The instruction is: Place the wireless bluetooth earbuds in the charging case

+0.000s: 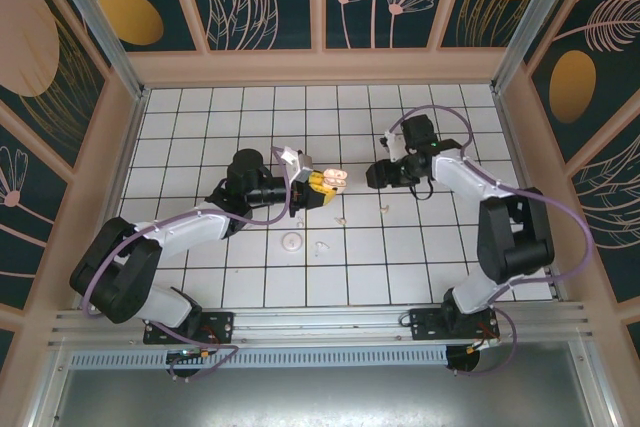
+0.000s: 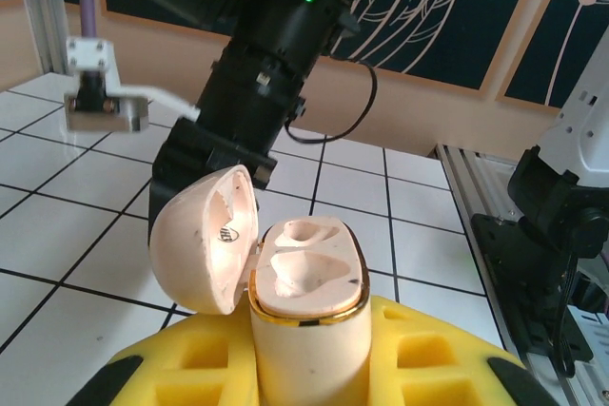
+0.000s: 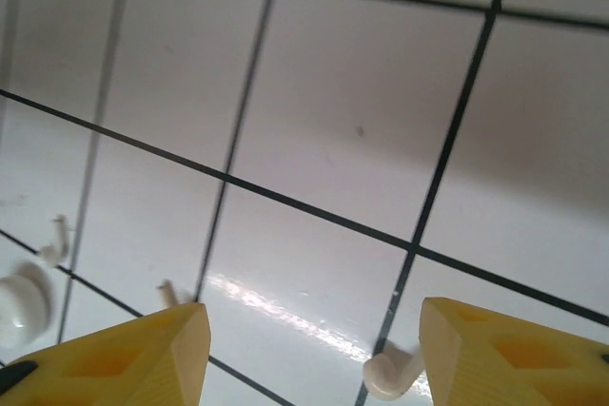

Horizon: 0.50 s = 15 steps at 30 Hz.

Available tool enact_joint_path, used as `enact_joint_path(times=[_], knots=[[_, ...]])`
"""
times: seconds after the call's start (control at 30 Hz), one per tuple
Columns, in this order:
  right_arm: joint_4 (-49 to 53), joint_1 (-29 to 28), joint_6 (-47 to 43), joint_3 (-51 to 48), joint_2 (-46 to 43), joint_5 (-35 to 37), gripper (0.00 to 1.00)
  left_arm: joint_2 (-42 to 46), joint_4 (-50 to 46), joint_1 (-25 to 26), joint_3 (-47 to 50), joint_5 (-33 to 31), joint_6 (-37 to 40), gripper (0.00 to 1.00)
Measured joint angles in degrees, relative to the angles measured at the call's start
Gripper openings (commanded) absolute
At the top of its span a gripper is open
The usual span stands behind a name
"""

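Observation:
My left gripper (image 1: 320, 186) is shut on the charging case (image 1: 336, 177) and holds it above the tiles. In the left wrist view the case (image 2: 306, 278) stands upright between the yellow fingers (image 2: 428, 358), lid swung open to the left, both moulded wells empty. My right gripper (image 1: 374, 178) hovers just right of the case, and in the right wrist view this gripper (image 3: 314, 319) is open over the floor. One earbud (image 3: 388, 375) lies by its right fingertip, also seen from above (image 1: 388, 210). A few more small pale pieces (image 1: 340, 220) (image 1: 320, 247) lie on the tiles.
A flat white round disc (image 1: 292, 240) lies on the floor in front of the left gripper, seen at the left edge in the right wrist view (image 3: 19, 306). The white tiled floor (image 1: 200, 127) is walled in on three sides by patterned panels.

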<state>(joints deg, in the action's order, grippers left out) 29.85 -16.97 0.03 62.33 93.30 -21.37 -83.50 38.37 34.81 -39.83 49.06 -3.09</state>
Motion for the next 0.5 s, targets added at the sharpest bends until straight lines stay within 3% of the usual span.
enact_joint_path(times=[0.5], knots=[[0.4, -0.3, 0.6, 0.4, 8.6, 2.0, 0.57, 0.6, -2.7, 0.0, -0.1, 0.0, 1.4, 0.17]])
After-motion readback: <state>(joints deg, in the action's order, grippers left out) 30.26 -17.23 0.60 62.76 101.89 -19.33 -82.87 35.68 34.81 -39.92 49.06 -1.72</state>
